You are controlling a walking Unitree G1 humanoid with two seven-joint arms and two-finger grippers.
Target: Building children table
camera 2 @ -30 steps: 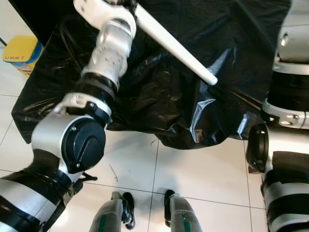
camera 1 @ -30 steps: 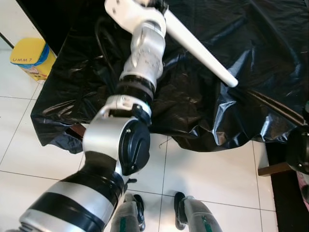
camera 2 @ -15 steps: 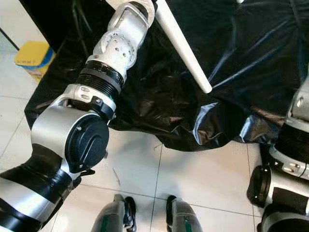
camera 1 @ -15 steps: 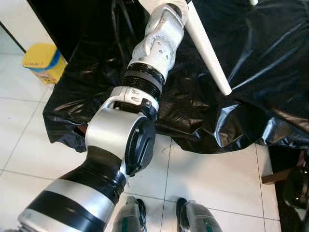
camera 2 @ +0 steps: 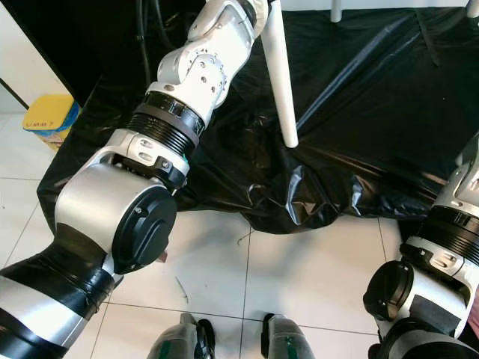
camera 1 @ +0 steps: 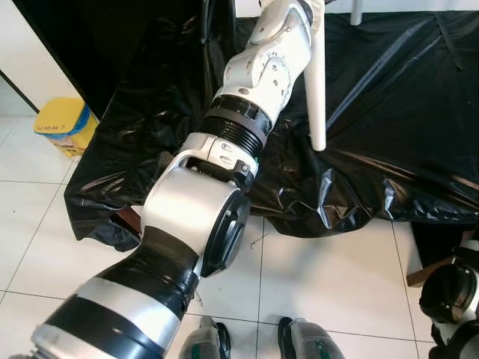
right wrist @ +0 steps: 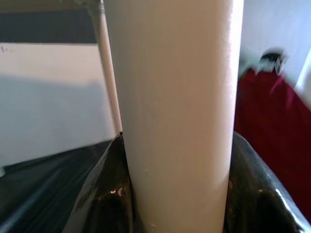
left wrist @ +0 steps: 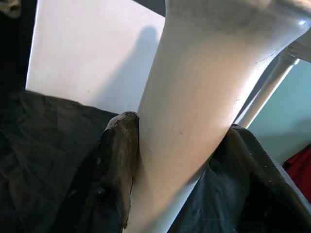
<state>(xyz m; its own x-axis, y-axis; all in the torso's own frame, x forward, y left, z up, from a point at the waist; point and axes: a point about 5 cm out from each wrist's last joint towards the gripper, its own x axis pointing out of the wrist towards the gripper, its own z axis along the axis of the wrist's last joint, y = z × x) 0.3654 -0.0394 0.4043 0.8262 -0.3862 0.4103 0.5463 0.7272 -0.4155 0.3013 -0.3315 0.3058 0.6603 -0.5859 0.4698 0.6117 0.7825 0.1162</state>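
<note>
A white tapered table leg [camera 1: 318,90] hangs almost upright over the black plastic sheet [camera 1: 404,105], its narrow end down. My left arm [camera 1: 262,67] reaches up to its top. In the left wrist view my left gripper [left wrist: 180,150] is shut on this leg [left wrist: 194,97], with black fingers [left wrist: 114,170] pressed on both sides. In the right wrist view my right gripper [right wrist: 180,194] is shut on a second white table leg [right wrist: 177,97]. The short end of another white leg [camera 1: 357,11] shows at the sheet's far edge. My right arm's elbow [camera 2: 438,262] is at the lower right.
The crumpled black sheet drapes down to a white tiled floor [camera 1: 329,277]. A yellow tub [camera 1: 60,123] stands on the floor at the left. A brown wooden piece [camera 1: 424,271] lies at the right edge. My feet [camera 1: 288,344] are at the bottom.
The leg in my left gripper has swung from a slant towards the right to nearly upright. My left arm has stretched further forward, and the camera has tilted up over the sheet.
</note>
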